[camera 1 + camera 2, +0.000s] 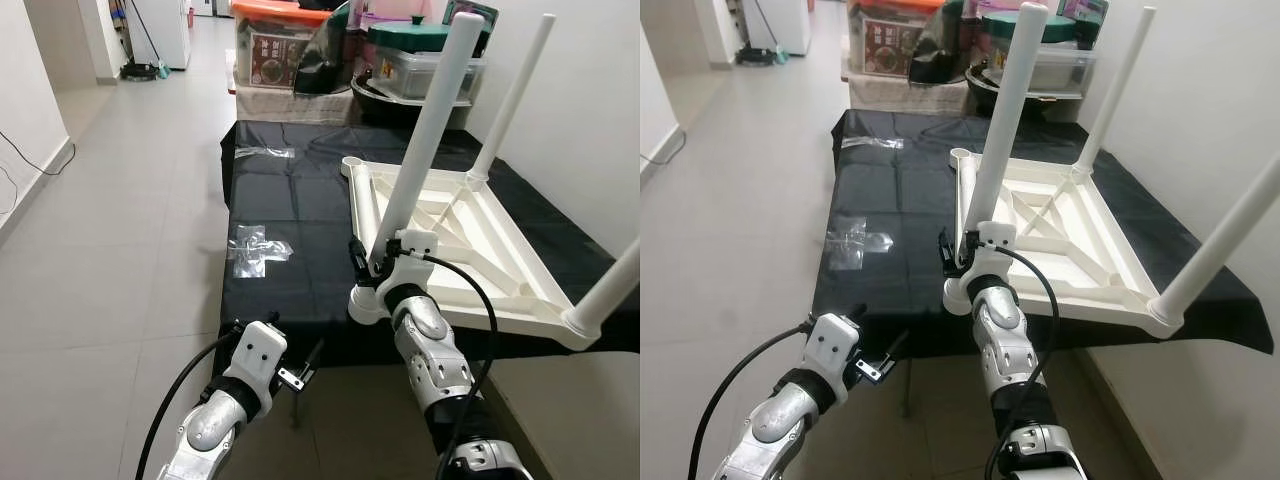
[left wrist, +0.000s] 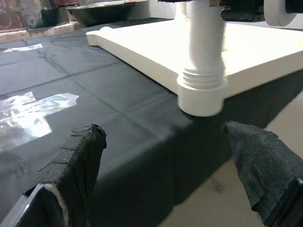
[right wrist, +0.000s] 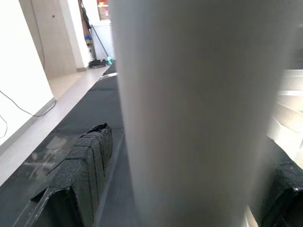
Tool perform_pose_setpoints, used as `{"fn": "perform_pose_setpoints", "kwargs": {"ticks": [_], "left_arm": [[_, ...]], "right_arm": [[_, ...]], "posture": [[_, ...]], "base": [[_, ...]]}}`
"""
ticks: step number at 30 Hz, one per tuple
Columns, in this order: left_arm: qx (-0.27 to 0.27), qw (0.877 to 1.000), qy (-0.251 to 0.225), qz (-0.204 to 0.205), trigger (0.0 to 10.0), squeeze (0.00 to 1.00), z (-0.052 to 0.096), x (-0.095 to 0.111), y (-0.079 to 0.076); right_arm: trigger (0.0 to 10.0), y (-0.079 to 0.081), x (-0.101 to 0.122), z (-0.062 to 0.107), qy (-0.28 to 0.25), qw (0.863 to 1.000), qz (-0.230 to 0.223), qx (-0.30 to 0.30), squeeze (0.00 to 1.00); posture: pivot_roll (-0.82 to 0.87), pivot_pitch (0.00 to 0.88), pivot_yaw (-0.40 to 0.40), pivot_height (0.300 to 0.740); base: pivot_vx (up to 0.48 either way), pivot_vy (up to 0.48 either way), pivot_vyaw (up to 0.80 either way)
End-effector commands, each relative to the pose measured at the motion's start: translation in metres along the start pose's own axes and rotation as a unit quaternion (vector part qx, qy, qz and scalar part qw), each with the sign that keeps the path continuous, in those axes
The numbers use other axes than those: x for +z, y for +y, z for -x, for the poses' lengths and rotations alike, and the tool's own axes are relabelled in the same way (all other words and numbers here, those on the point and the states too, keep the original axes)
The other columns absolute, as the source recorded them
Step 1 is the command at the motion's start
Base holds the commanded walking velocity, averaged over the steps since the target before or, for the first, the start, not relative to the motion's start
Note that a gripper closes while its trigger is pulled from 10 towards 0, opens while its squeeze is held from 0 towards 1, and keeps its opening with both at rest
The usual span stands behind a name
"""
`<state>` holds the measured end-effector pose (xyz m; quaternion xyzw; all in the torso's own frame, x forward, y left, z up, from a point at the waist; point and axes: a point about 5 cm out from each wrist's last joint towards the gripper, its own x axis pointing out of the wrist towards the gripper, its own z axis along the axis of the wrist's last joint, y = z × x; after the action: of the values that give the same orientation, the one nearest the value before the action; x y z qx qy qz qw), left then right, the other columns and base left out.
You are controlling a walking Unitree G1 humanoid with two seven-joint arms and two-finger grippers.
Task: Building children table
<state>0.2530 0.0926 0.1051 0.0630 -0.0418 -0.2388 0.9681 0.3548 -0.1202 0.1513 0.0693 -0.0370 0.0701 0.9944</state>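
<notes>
Right gripper [image 1: 372, 262] is open around the near white leg [image 1: 425, 130], apparently upright, tilting slightly rightward.

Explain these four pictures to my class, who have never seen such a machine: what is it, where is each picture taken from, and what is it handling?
This is a humanoid robot with two silver arms, each ending in two black fingers. The two wide pictures come from cameras in its head, looking down; the other two come from cameras on its wrists. A white children's table lies upside down on a black cloth, with three legs standing up. The right gripper is open around the near leg just above its threaded socket; its wrist camera sees that leg very close. The left gripper hangs open below the cloth's edge, holding nothing. Clear tape lies on the cloth.
</notes>
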Motion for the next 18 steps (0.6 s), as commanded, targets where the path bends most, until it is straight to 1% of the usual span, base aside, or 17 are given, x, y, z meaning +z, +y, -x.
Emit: {"fn": "perform_pose_setpoints", "kwargs": {"ticks": [1, 4, 14, 15, 18], "left_arm": [[-0.002, 1.000, 0.002, 0.005, 10.0, 0.00, -0.0006, -0.0014, -0.0017], [-0.002, 1.000, 0.002, 0.007, 10.0, 0.00, -0.0005, -0.0015, -0.0016], [0.002, 1.000, 0.005, 0.009, 10.0, 0.00, -0.0009, -0.0023, -0.0002], [0.002, 1.000, 0.005, 0.008, 10.0, 0.00, -0.0010, -0.0022, 0.0000], [0.002, 1.000, 0.005, 0.007, 10.0, 0.00, -0.0011, -0.0019, 0.0003]], "right_arm": [[10.0, 0.0025, 0.0030, 0.0004, -0.007, 1.000, -0.002, 0.006, 0.00], [10.0, 0.0030, 0.0024, 0.0013, -0.006, 1.000, -0.002, 0.007, 0.00], [10.0, 0.0045, -0.0001, 0.0034, -0.004, 1.000, -0.007, 0.008, 0.00], [10.0, 0.0058, 0.0005, 0.0035, -0.004, 1.000, -0.008, 0.019, 0.00], [10.0, 0.0064, 0.0019, 0.0035, -0.007, 1.000, -0.012, 0.024, 0.00]], "posture": [[0.14, 0.000, -0.115, 0.740], [0.14, 0.000, -0.115, 0.740], [0.14, 0.000, -0.114, 0.740], [0.14, 0.000, -0.114, 0.740], [0.14, 0.000, -0.111, 0.740]], "base": [[0.330, 0.000, 0.00], [0.331, 0.000, 0.00], [0.000, 0.000, 0.00], [0.000, 0.000, 0.00], [0.000, 0.000, 0.00]]}}
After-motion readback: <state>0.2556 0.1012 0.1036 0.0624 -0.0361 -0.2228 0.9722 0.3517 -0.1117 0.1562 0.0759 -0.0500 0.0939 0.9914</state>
